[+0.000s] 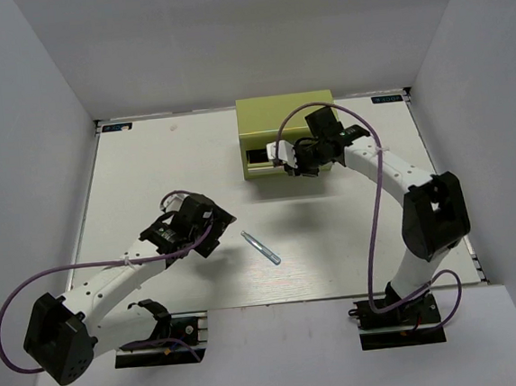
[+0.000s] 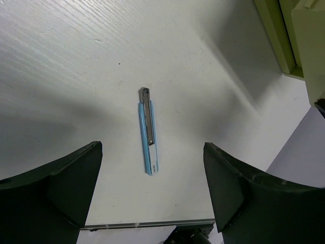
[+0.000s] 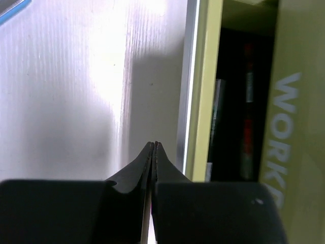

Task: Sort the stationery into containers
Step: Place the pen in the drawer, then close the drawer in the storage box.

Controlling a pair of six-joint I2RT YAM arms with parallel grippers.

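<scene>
You held the left hand (image 1: 208,217) wide over the pale blue stick (image 2: 149,133) lying on the worktop (image 1: 149,184) between its fingers (image 2: 61,188), ready to grasp, while the right hand (image 3: 154,147), pinched closed, faced the open drawer (image 3: 205,91) of the chest (image 1: 285,118).

There is one yellow-green chest (image 1: 285,123), one pale blue stick (image 1: 261,247) lying on the one table (image 1: 149,184), and in the chest's one open drawer (image 3: 231,76) one red stick (image 3: 247,147) and one pale teal stick (image 3: 217,112) can be made out, so three sticks show in all.
</scene>
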